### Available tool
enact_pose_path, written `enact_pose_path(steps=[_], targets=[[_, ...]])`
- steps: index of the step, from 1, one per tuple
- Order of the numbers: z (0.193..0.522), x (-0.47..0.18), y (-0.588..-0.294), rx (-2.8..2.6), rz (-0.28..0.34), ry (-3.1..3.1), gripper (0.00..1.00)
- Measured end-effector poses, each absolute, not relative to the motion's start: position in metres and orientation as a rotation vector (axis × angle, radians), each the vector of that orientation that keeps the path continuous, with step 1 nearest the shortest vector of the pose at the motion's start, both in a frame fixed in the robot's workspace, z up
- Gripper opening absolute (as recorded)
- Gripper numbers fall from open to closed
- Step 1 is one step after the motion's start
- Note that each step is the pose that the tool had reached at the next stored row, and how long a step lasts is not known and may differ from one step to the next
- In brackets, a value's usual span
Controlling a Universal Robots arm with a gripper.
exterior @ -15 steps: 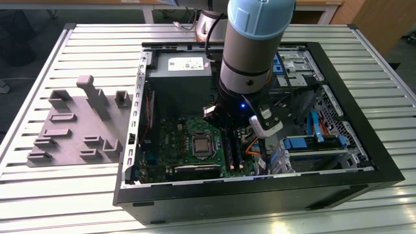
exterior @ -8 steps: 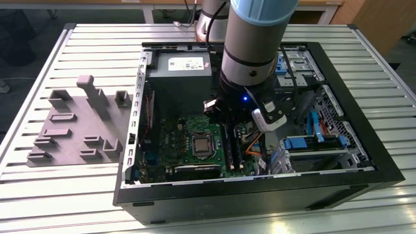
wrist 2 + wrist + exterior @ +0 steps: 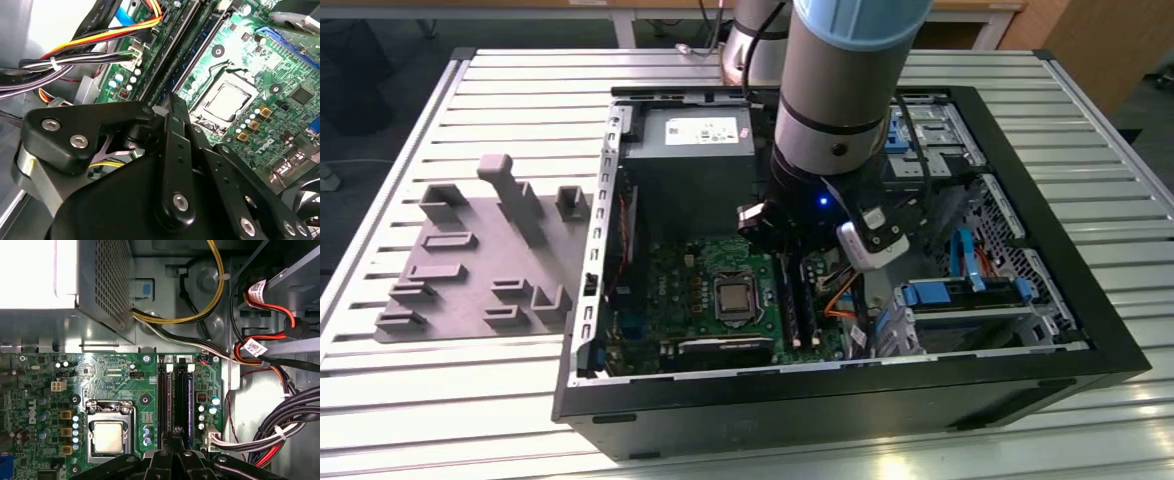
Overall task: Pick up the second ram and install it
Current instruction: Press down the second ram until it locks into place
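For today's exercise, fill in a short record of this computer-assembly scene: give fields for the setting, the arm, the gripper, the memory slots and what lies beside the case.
setting: open computer case on a slatted table
arm: reaching down into the case over the motherboard
gripper: gripper at the memory slots
ram: the second ram, a blue stick, standing in a slot
beside case: grey parts fixture, at the exterior view's left

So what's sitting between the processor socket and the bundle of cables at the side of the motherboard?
In the first wrist view, the memory slots run between the processor socket and the cable bundle, with the gripper right over their near end.
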State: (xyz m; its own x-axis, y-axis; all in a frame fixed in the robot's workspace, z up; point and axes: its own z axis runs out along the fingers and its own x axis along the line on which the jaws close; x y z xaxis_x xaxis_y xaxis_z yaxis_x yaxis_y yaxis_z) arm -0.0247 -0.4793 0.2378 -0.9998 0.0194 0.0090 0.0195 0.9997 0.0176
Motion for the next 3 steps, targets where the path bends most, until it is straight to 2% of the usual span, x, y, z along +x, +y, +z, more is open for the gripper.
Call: enact_pose_path(steps=[3], targets=[[0.2384, -0.0247, -0.4793, -0.03, -0.028, -3.132, 0.11]])
